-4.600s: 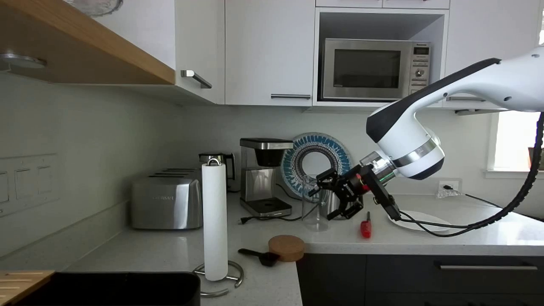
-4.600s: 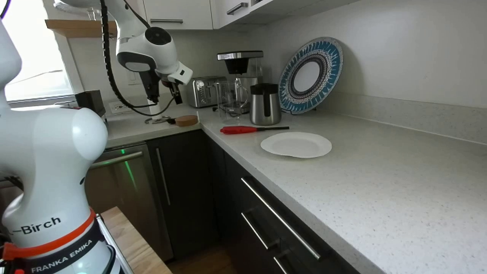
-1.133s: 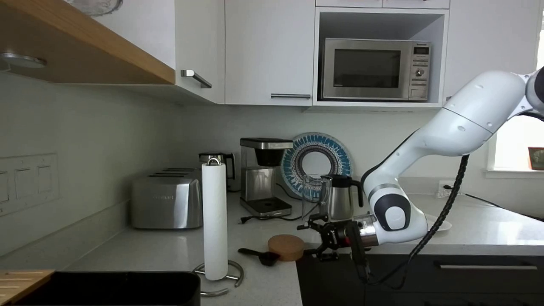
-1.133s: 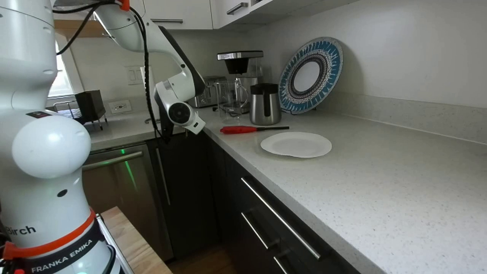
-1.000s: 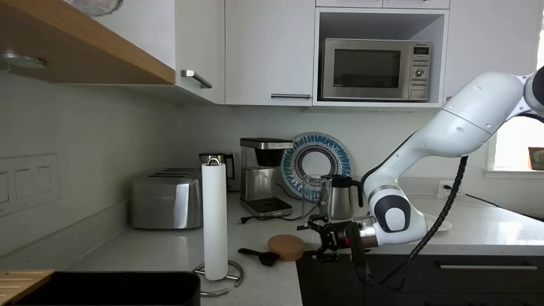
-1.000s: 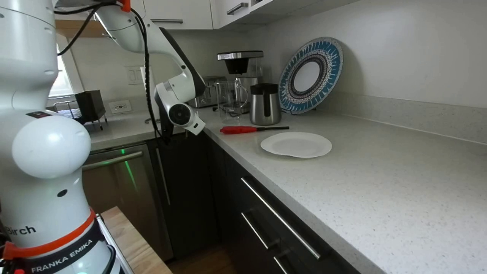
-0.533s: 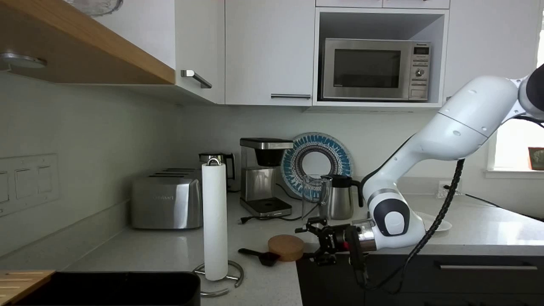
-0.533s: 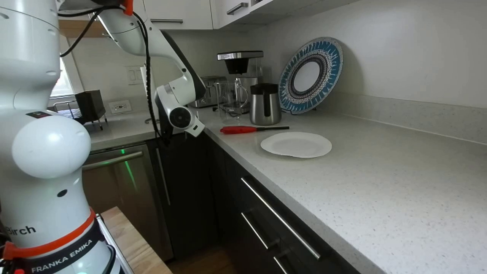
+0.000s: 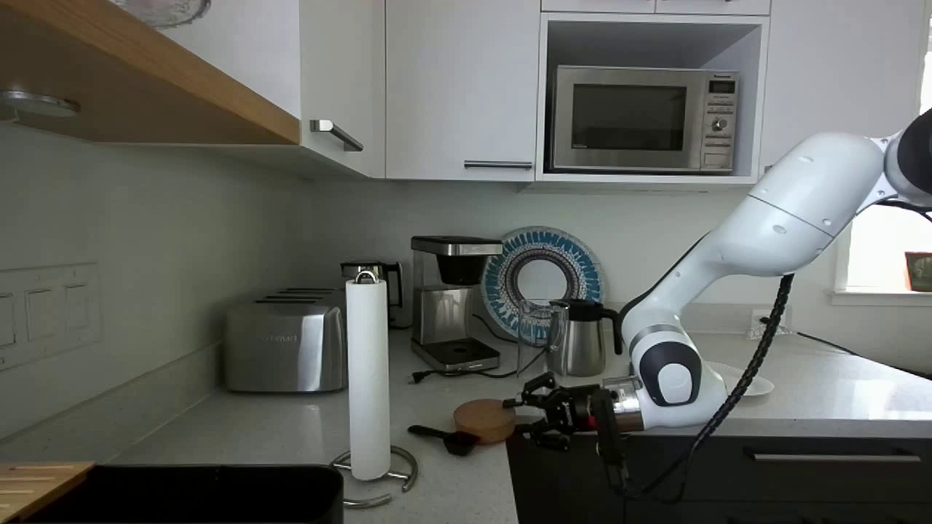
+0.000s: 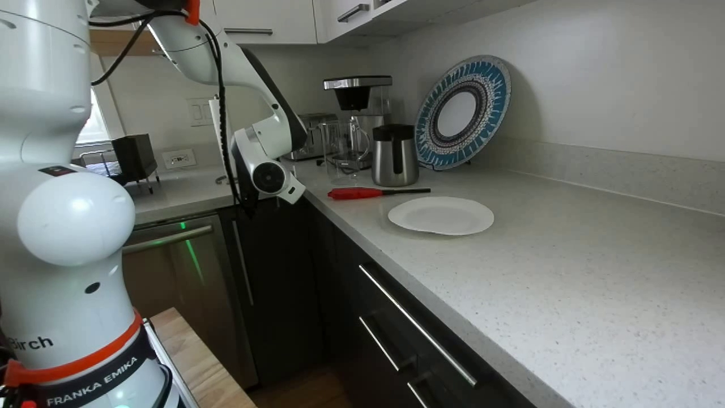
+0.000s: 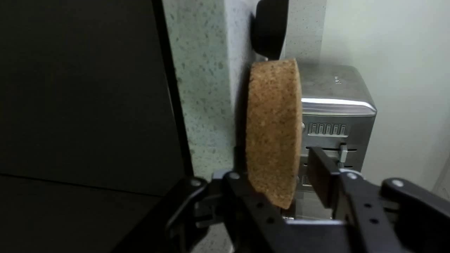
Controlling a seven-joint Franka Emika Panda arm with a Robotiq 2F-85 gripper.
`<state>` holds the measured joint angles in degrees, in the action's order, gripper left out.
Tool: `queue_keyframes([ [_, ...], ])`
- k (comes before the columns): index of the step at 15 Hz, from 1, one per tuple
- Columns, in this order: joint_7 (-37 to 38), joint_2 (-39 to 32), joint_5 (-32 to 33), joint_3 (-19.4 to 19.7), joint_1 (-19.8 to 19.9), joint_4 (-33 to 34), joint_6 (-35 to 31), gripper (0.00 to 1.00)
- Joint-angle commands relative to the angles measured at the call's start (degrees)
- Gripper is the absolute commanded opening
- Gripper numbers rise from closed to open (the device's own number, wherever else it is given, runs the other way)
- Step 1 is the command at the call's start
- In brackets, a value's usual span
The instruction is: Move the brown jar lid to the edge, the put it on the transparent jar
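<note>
The brown jar lid, a round cork disc, sits at the inner corner of the counter's front edge, partly overhanging it. My gripper reaches it sideways from over the drop. In the wrist view the lid stands between the jaws: the lower finger lies against or very near its underside, while a narrow gap separates the upper pad from its top. The jaws are partly open. The transparent jar is upright farther back on the counter. In that exterior view the arm hides lid and fingertips.
A black scoop touches or nearly touches the lid's far side. The steel kettle stands beside the jar, with a red-handled tool and a white plate nearer. A paper towel roll and a toaster are left of the lid.
Earlier the arm hung higher near the kettle; it has come down to the lid. In the last half second the jaws have drawn closer together and the lid has shifted slightly away from the gripper.
</note>
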<state>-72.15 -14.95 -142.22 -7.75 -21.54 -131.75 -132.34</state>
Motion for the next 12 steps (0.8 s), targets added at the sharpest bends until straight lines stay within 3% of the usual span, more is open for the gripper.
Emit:
queue_keyframes([
  [1, -3.2, 0.2, -2.6, -0.5, 1.0, -0.2, 1.4, 0.18],
  [2, -3.4, 1.0, -2.5, -0.4, 1.1, -0.4, 1.3, 0.13],
  [7, -3.0, 5.7, -2.1, -0.4, 2.7, -1.0, 1.2, 0.12],
  [12, 5.8, 14.4, -0.1, -1.3, 4.8, -0.6, -0.9, 0.12],
])
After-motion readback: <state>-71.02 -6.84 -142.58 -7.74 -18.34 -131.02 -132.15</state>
